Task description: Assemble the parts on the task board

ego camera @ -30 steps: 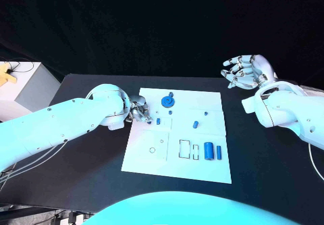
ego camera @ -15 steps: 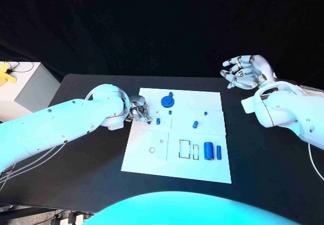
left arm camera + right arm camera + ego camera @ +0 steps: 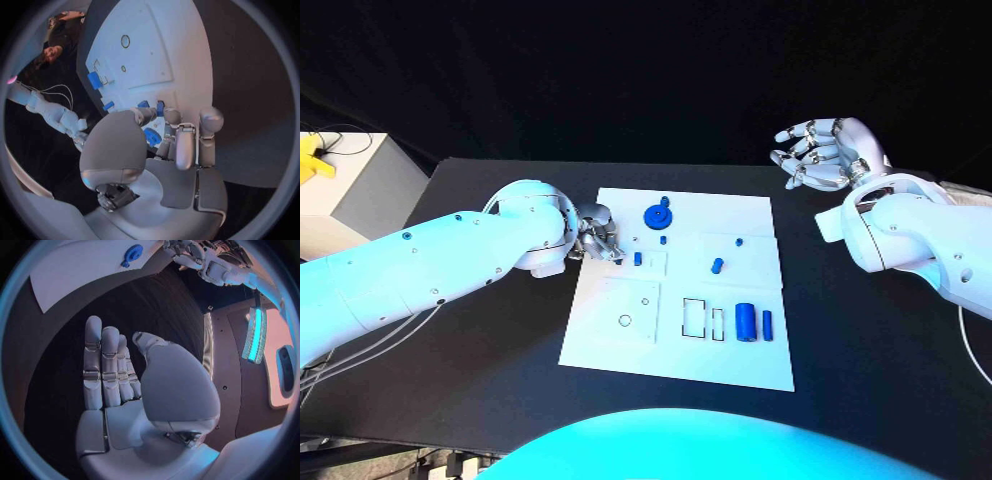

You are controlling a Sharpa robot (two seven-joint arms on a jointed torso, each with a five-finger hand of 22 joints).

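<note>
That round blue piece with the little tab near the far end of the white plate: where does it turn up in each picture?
Head view: round blue piece lies at the task board's far end, just beyond the left robot hand.
Left wrist view: I cannot pick it out with certainty.
Right wrist view: it lies near the board's edge.
Shared landmark: the white task board.

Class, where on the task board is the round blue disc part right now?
In the head view the round blue disc part lies near the task board's far edge, left of centre, just right of the left hand.
</note>
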